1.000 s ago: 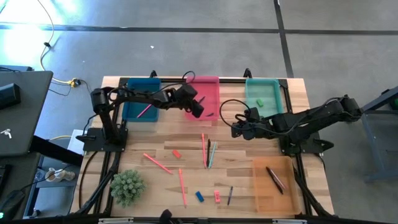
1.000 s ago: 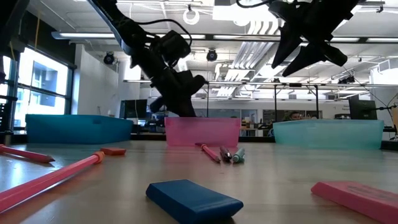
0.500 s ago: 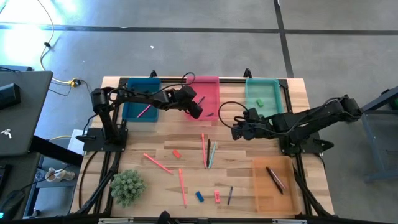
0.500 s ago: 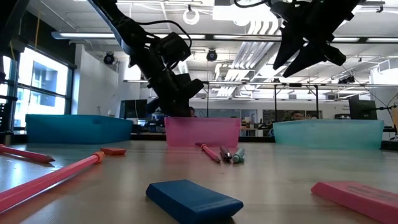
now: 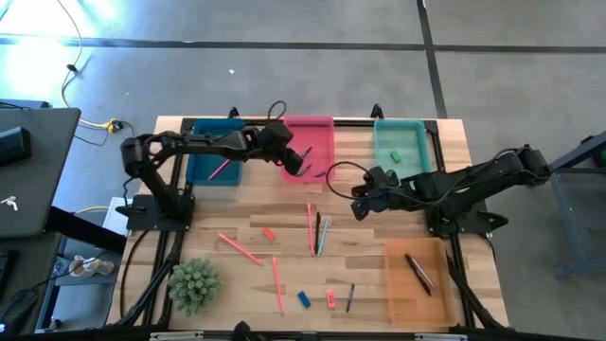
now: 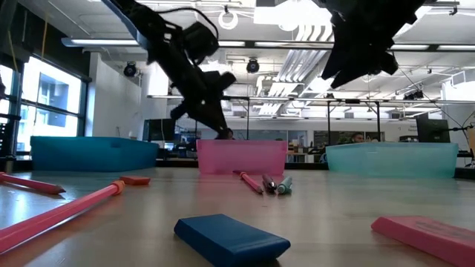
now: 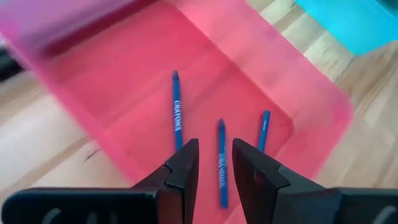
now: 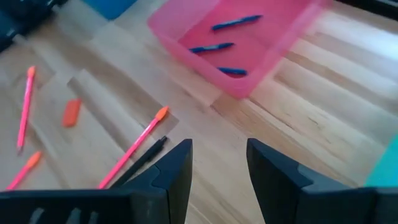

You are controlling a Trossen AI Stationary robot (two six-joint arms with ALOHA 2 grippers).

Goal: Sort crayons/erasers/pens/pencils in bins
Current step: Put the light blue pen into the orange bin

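My left gripper (image 5: 299,167) (image 7: 216,149) hangs open above the near part of the pink bin (image 5: 314,144), holding nothing. Three blue crayons (image 7: 177,109) (image 8: 211,47) lie flat on that bin's floor. My right gripper (image 5: 357,208) (image 8: 219,155) stands open above bare table between the pink bin and the teal bin (image 5: 400,144), also with nothing in it. Pink pens (image 5: 240,249), a dark pen (image 5: 349,297), a red eraser (image 5: 269,233), a blue eraser (image 5: 303,299) (image 6: 231,239) and a pink eraser (image 5: 330,299) lie loose on the table.
The dark blue bin (image 5: 214,152) at the far left holds a pink stick. A green eraser (image 5: 395,155) lies in the teal bin. The orange bin (image 5: 417,277) at the near right holds dark pens. A green plant (image 5: 194,284) stands at the near left.
My left gripper has risen from just over the pink bin's floor and drawn back a little toward the table's left edge. My right gripper has stayed in place and rolled about the line it points along.
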